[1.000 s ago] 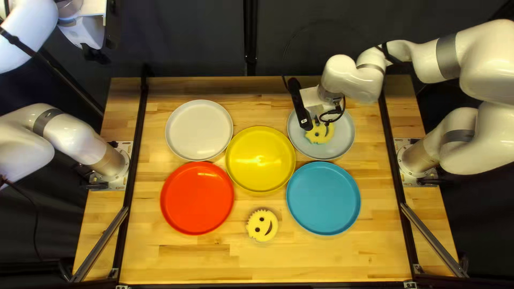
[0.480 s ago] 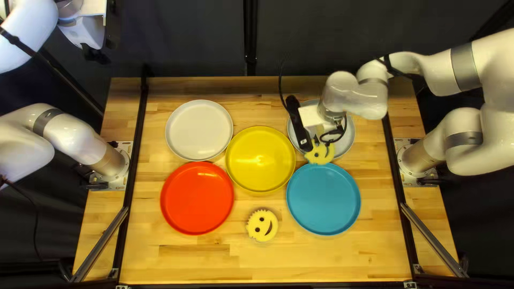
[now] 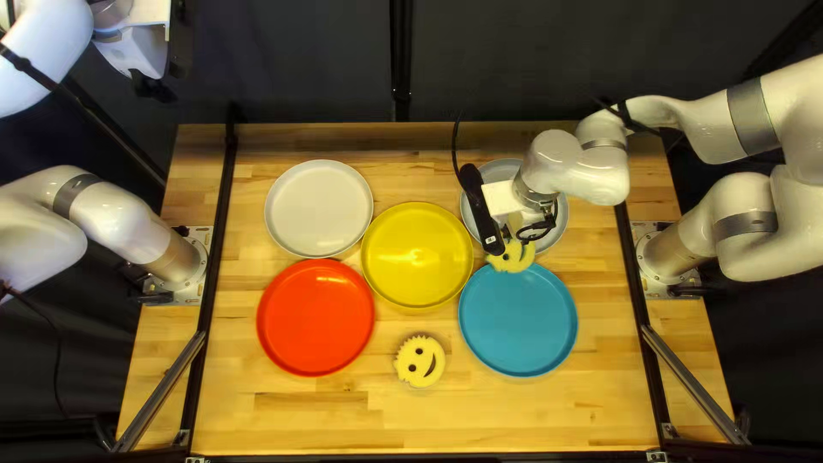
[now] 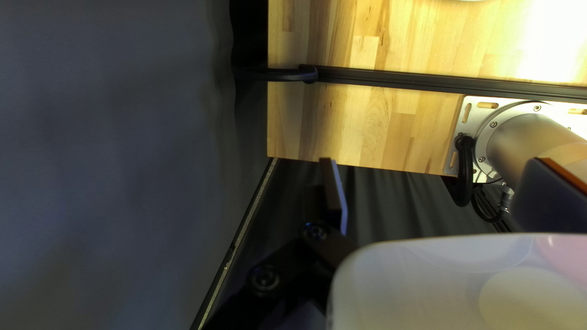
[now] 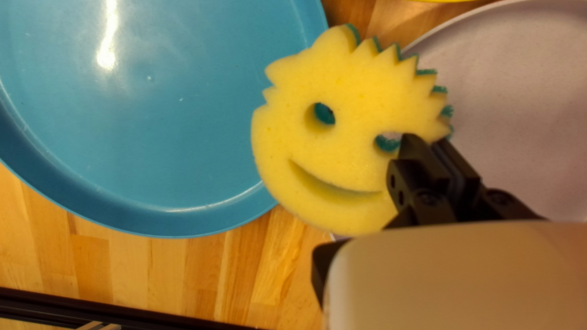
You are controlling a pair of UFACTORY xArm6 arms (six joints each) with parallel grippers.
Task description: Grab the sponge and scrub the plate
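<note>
- Because the sponge (image 5: pixel 324 159) looks light and springy, I judge a modest pinch enough; foam squashes.
- My right hand (image 5: pixel 426 142) is closed on its edge beside one eye, near three o'clock with its spikes as twelve; a deeper bite should twist less.
- Compared with a second ago, it has moved toward six o'clock, from over the grey plate (image 3: pixel 498 171) to overlapping the blue plate (image 3: pixel 518 321) at twelve o'clock.
- My left hand (image 4: pixel 434 162) stands wide, holding nothing.
</note>
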